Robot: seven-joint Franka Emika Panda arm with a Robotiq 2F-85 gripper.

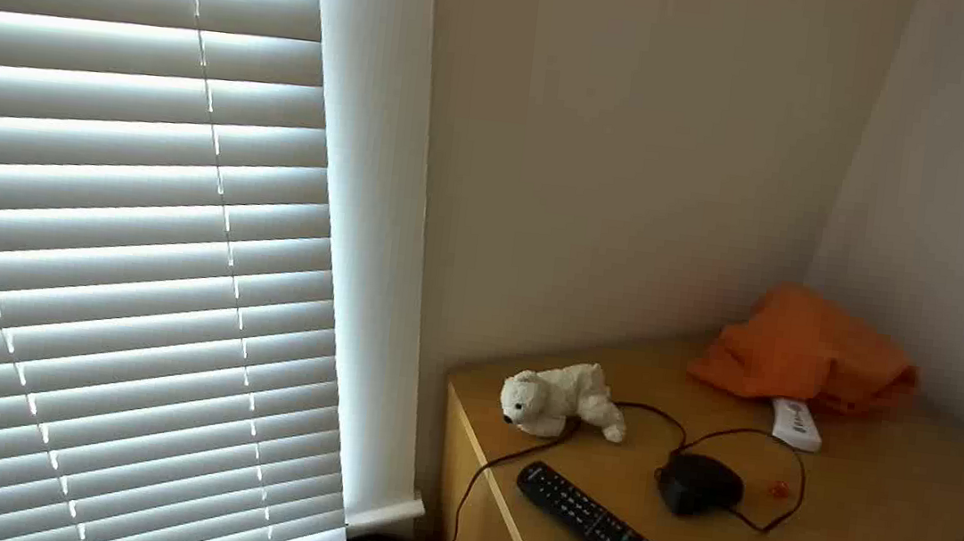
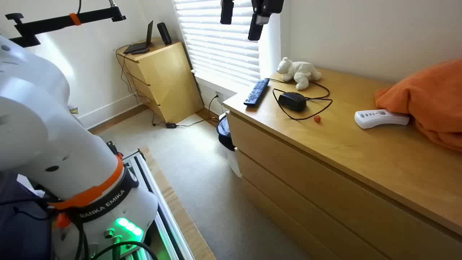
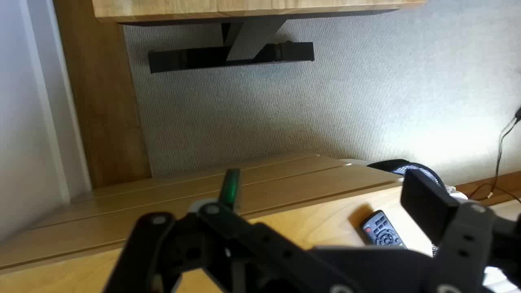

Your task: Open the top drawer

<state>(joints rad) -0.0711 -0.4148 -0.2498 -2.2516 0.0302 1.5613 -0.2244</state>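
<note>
The hand (image 2: 241, 25) hangs at the upper edge of an exterior view, above the level of the desk (image 2: 346, 141), its fingers (image 2: 255, 32) pointing down and spread well apart. The top drawer (image 2: 306, 177) sits right under the desk's top edge, pushed in, its face in line with the drawers below (image 2: 274, 189). In the wrist view one finger crosses the drawer faces and the other the desk's end, with the black remote (image 3: 382, 230) showing between them and the carpet (image 3: 244, 110) farther down. Whether the fingertips stand over the desk or in front of it, I cannot tell. The white arm (image 2: 72, 144) stands at the left of an exterior view, its base (image 2: 122, 209) lit green.
</note>
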